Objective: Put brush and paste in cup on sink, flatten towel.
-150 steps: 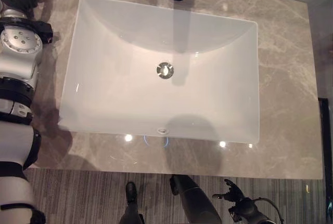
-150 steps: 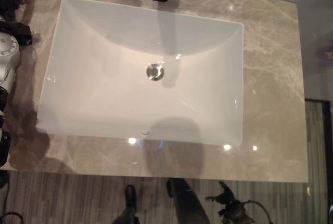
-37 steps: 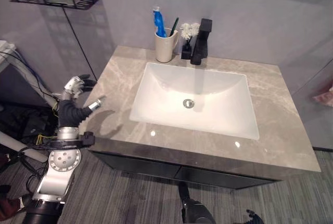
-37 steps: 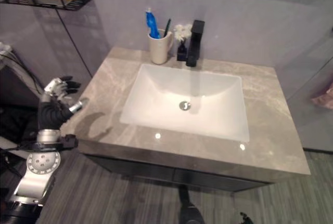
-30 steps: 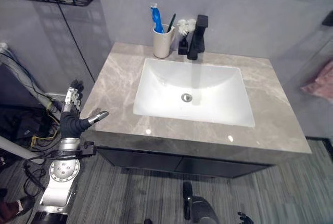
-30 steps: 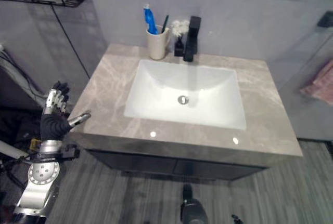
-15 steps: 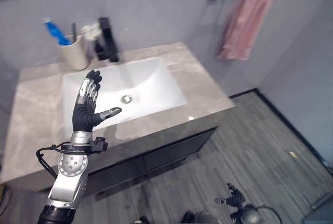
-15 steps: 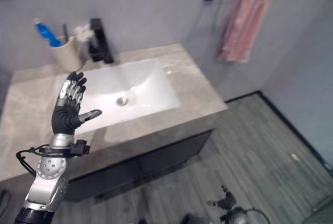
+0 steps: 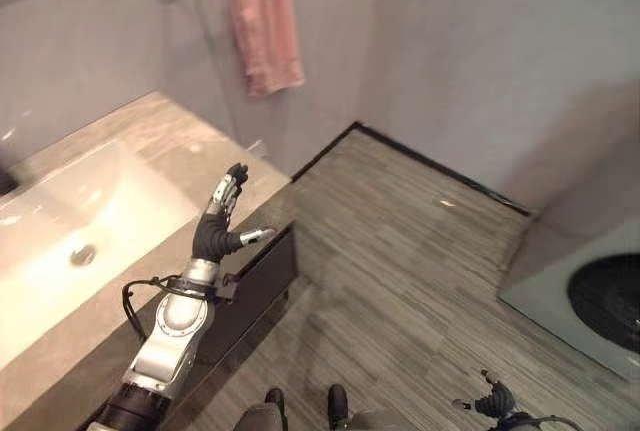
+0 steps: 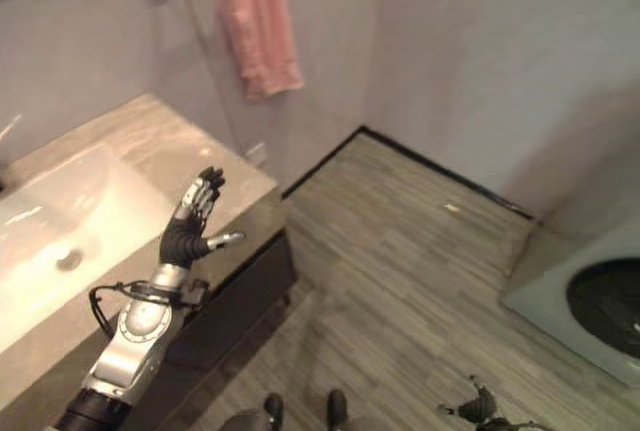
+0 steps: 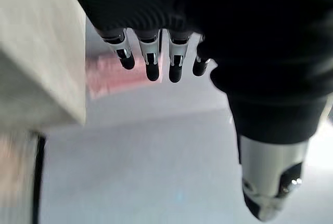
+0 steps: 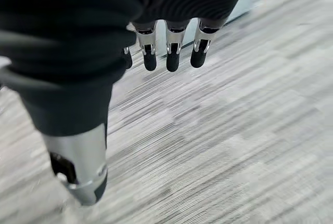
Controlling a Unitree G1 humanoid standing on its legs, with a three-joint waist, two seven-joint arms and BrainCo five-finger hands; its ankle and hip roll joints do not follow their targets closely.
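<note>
Currently the towel step is in hand. Largest first: grey stone counter (image 9: 170,146), white sink (image 9: 60,231), pink towel (image 9: 265,21) bunched on its wall bar, well apart from the raised, empty left hand (image 9: 222,216), fingers straight. Right hand (image 9: 490,403) hangs low, fingers relaxed. Next: reach up to the towel.

1. The left arm is coming in from the lower left of the left eye view and reaching up toward the middle.
2. The left hand (image 9: 222,218) is standing up with its fingers (image 9: 232,183) straight and close together, and its thumb is sticking out to the side. It is holding nothing.
3. The right hand (image 9: 492,401) is hanging low at the bottom right of that view, fingers spread loosely. It is holding nothing too.
</note>
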